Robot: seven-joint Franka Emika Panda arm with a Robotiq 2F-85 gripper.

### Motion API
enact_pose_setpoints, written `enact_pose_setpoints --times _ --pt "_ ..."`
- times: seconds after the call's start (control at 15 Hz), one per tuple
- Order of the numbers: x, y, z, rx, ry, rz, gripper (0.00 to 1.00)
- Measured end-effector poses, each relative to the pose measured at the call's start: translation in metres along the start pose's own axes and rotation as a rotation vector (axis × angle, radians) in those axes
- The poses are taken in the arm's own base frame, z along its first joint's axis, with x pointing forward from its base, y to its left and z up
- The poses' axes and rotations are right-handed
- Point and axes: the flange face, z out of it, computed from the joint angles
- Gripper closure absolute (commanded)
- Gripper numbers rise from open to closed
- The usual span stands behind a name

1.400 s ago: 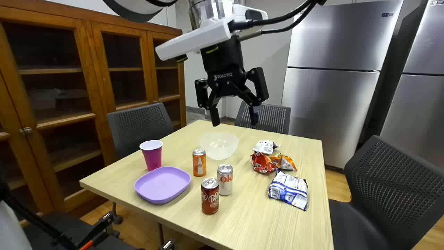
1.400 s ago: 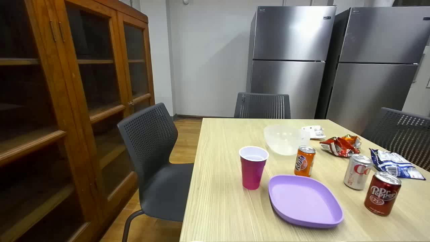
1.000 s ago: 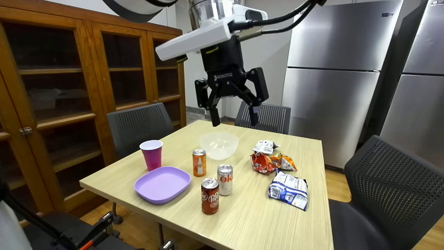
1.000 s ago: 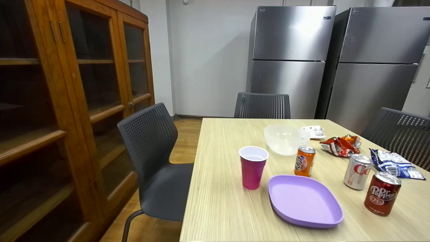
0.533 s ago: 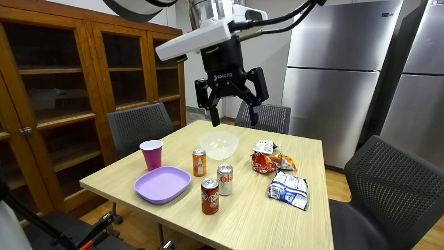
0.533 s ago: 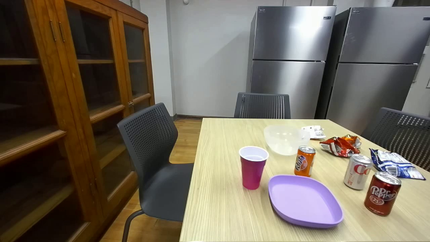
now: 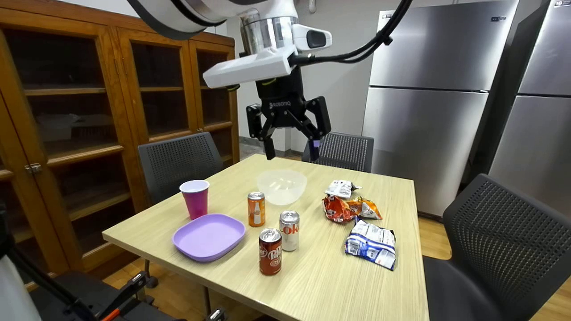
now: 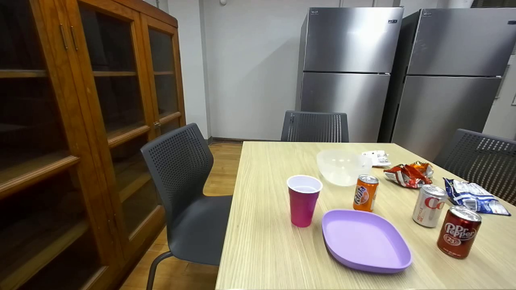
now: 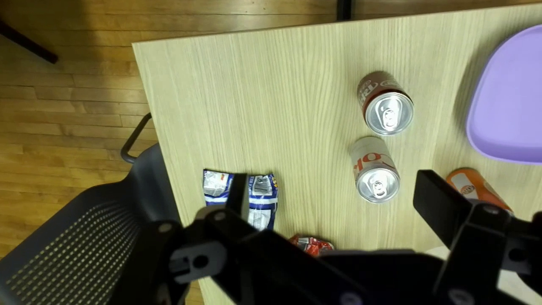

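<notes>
My gripper (image 7: pixel 292 153) is open and holds nothing. In an exterior view it hangs above the table, over the area of the translucent white bowl (image 7: pixel 282 189). In the wrist view its fingers (image 9: pixel 332 190) are wide apart, with the silver Coke can (image 9: pixel 374 169) seen between them, farther below. The Dr Pepper can (image 9: pixel 383 101) stands beside it. The orange can (image 9: pixel 476 186) is partly hidden by a finger. The blue-white bag (image 9: pixel 262 203) and the red bag (image 9: pixel 311 245) are partly hidden too. The gripper is not in view in an exterior view showing the purple plate (image 8: pixel 365 241).
A magenta cup (image 7: pixel 196 203) stands upright by the plate. A white bag (image 7: pixel 341 189) and an orange bag (image 7: pixel 368 208) lie at the table's side. Dark chairs (image 7: pixel 178 162) surround the table (image 7: pixel 321 285). A wooden cabinet (image 8: pixel 70 121) and steel fridges (image 8: pixel 350 44) stand behind.
The arm and gripper have shifted left in an exterior view, and the gripper looks smaller, its body lower. The fingers stay open. The things on the table have not moved.
</notes>
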Motion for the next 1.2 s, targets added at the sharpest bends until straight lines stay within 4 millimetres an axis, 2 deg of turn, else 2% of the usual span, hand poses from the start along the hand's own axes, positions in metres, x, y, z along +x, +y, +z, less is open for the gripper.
enact_pose_setpoints --times 0.6,1.2 --pt "0.035 -0.03 0.024 0.016 0.089 -0.06 0.0" --pt "0.059 -0.08 0.049 0.034 0.119 -0.135 0.0"
